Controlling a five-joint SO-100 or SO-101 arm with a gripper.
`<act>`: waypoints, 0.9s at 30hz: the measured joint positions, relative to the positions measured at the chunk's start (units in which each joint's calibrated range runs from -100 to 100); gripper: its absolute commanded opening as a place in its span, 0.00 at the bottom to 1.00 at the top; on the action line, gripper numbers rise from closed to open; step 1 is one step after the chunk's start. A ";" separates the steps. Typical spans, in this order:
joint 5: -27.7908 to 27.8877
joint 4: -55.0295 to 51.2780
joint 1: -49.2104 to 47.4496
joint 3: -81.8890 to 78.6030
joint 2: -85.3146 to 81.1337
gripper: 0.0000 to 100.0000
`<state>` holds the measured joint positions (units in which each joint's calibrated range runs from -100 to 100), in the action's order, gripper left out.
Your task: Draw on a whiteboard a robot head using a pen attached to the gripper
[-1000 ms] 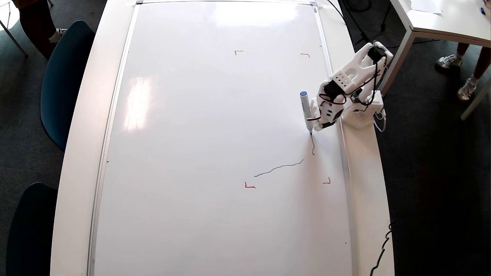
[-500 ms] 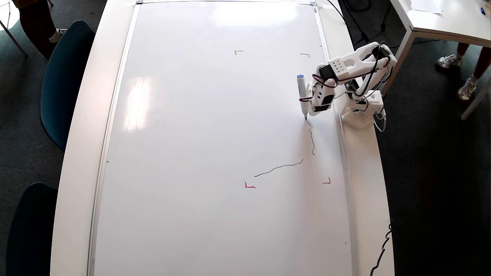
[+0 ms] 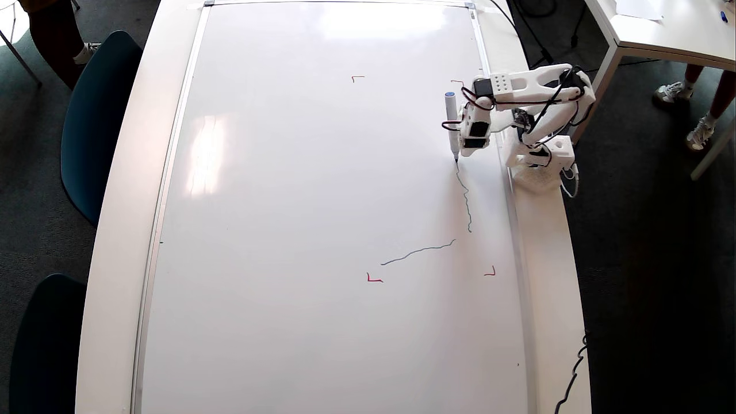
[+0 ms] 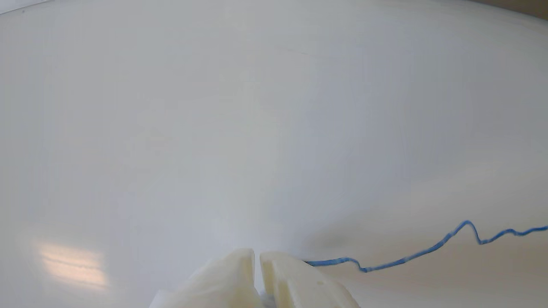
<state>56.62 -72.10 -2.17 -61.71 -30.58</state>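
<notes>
a: what's the surface?
b: i see the whiteboard point(image 3: 322, 190) on a table. the gripper point(image 3: 467, 150), fingers nearly together, carries the pen point(image 3: 452, 123) alongside.
a: and the robot head point(image 3: 463, 195)?
b: two strokes only; the line trails back from the pen's tip, red corner mark point(image 3: 457, 82) ahead.

Pen point(image 3: 452, 123) tip touches whiteboard point(image 3: 322, 190) (mid-line).

Office or meeting room, I judge. My base bolted at edge of long white table point(image 3: 115, 230), whiteboard point(image 3: 322, 190) lying flat on it. Dark grey carpet point(image 3: 650, 276) around table. Blue chairs point(image 3: 92, 121) left of table. Second white table point(image 3: 673, 29) to upper right, sneakered legs point(image 3: 704, 123) beside it.
</notes>
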 measured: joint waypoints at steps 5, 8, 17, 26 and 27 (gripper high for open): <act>1.06 0.00 4.71 0.00 0.00 0.01; 5.17 0.51 6.92 0.82 -0.08 0.01; 10.03 0.51 14.14 2.72 -0.08 0.01; 11.13 0.86 17.38 2.90 0.17 0.01; 11.13 0.86 17.16 2.90 0.17 0.01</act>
<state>67.76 -71.25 14.99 -58.80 -30.41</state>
